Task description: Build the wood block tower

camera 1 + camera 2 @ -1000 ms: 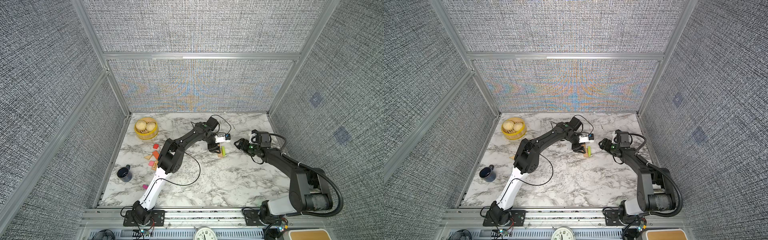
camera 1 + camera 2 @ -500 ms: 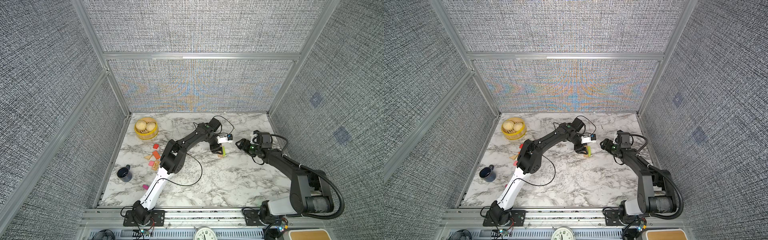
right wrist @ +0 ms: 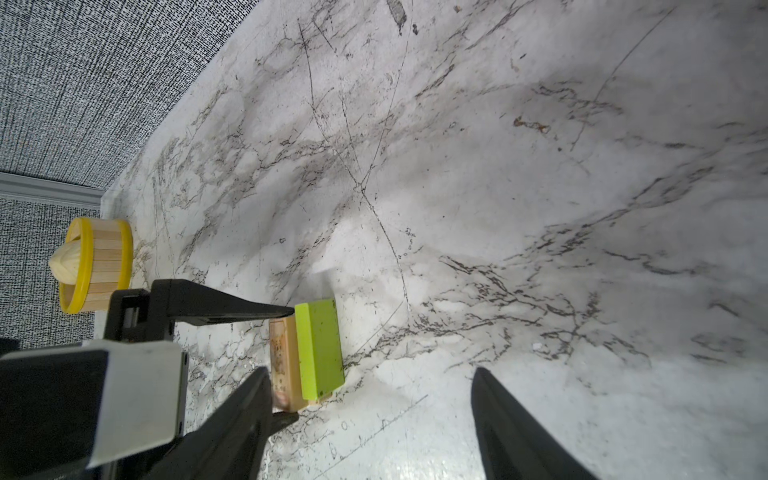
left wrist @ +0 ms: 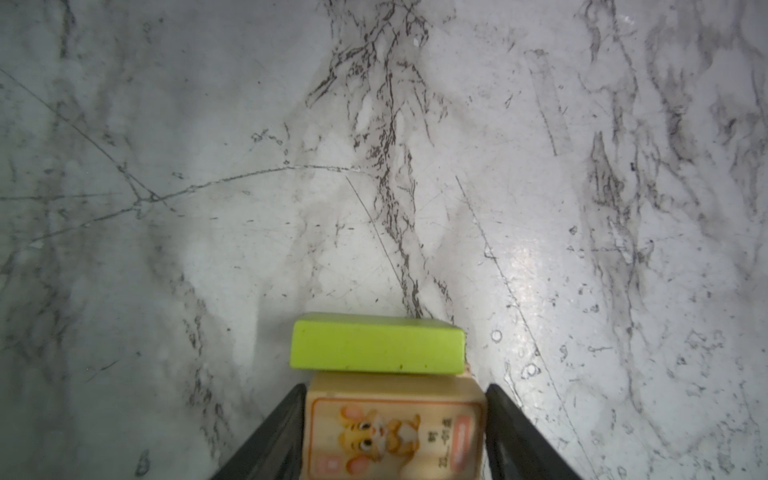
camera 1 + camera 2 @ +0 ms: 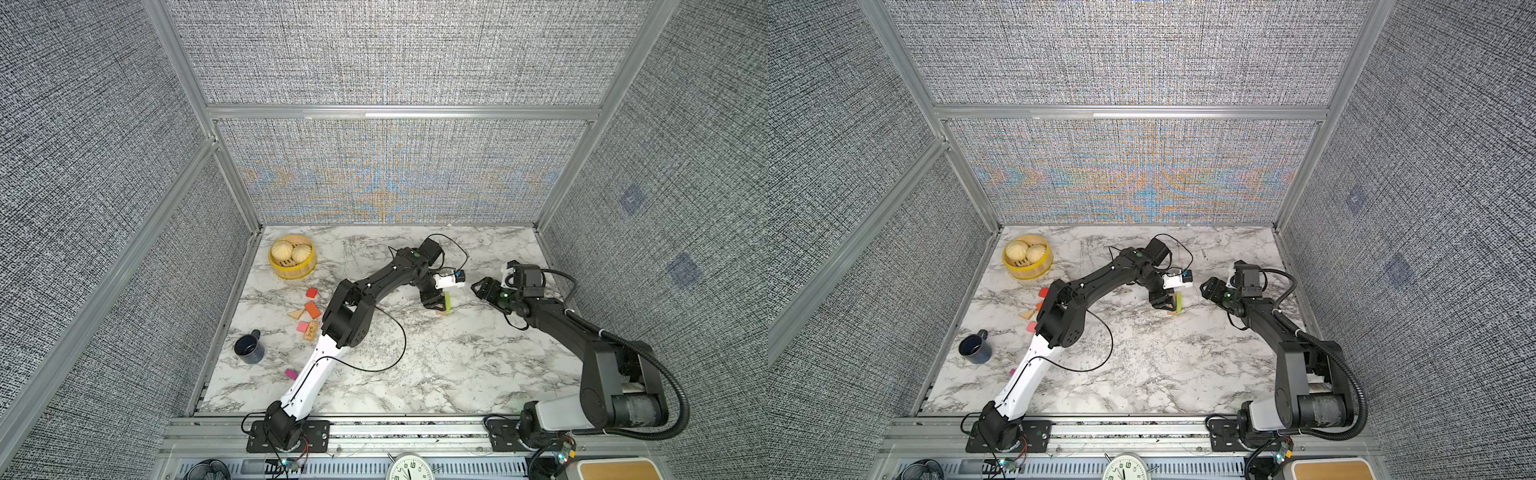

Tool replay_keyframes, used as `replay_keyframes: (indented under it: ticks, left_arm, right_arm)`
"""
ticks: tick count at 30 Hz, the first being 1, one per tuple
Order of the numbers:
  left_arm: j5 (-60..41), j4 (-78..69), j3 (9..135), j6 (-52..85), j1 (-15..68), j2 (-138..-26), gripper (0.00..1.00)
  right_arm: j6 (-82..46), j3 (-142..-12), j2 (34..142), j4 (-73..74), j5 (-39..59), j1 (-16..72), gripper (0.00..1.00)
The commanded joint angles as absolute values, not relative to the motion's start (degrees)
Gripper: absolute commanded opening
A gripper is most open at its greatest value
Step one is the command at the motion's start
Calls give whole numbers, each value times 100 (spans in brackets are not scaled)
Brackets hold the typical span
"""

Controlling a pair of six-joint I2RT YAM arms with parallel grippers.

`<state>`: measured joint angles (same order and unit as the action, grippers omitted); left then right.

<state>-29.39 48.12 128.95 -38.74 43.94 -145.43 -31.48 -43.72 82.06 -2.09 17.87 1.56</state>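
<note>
A tan wood block (image 4: 395,424) printed with a tiger sits between the fingers of my left gripper (image 4: 395,386). One finger touches it and the other stands a sliver off, so the jaws are open. A lime-green bar (image 4: 376,345) lies flat against the tan block's far side, facing my right gripper (image 3: 370,370). Whether the bar rests on the table or on the tan block, I cannot tell. In both top views the pair (image 5: 447,301) (image 5: 1178,302) is mid-table. My right gripper (image 5: 478,286) hovers open and empty just right of it.
Loose blocks lie at the left: a red cube (image 5: 311,293), an orange bar (image 5: 312,309), a tan triangle (image 5: 296,314), a pink block (image 5: 303,326) and a magenta one (image 5: 291,374). A dark mug (image 5: 249,349) and a yellow steamer (image 5: 291,272) stand near the left wall.
My left arm's wrist has sunk slightly toward the table and its elbow has shifted a little right. The right arm has stayed still.
</note>
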Motion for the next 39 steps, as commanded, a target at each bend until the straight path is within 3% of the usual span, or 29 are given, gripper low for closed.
replay_keyframes:
  ticks: [1, 12, 18, 21, 26, 28, 39]
  left_arm:
    - [-2883, 4854, 12934, -3867, 4408, -14579, 69]
    - [-2795, 4733, 12878, -3705, 4403, -14411, 85]
    - [-2637, 4383, 12192, -3674, 4392, -13767, 96]
    - [-2410, 4278, 11829, -3586, 4394, -13419, 97]
    - [-1345, 3693, 11119, -2487, 4379, -12783, 93]
    - [-1069, 3139, 10517, -2121, 4353, -12380, 92]
    - [2318, 212, 6818, 468, 4337, -9702, 99]
  right_arm:
    - [-3140, -4353, 8158, -89, 1773, 160, 77]
    - [-3096, -4365, 8202, -73, 1890, 159, 77]
    - [-2975, -4386, 8281, -190, 1823, 163, 73]
    - [-2873, -4461, 8388, -290, 1853, 180, 64]
    - [-2729, -4631, 8607, -500, 1919, 269, 41]
    - [-2674, -4649, 8592, -582, 1837, 338, 39]
    - [-2061, -6320, 8932, -2160, 1125, 1621, 60]
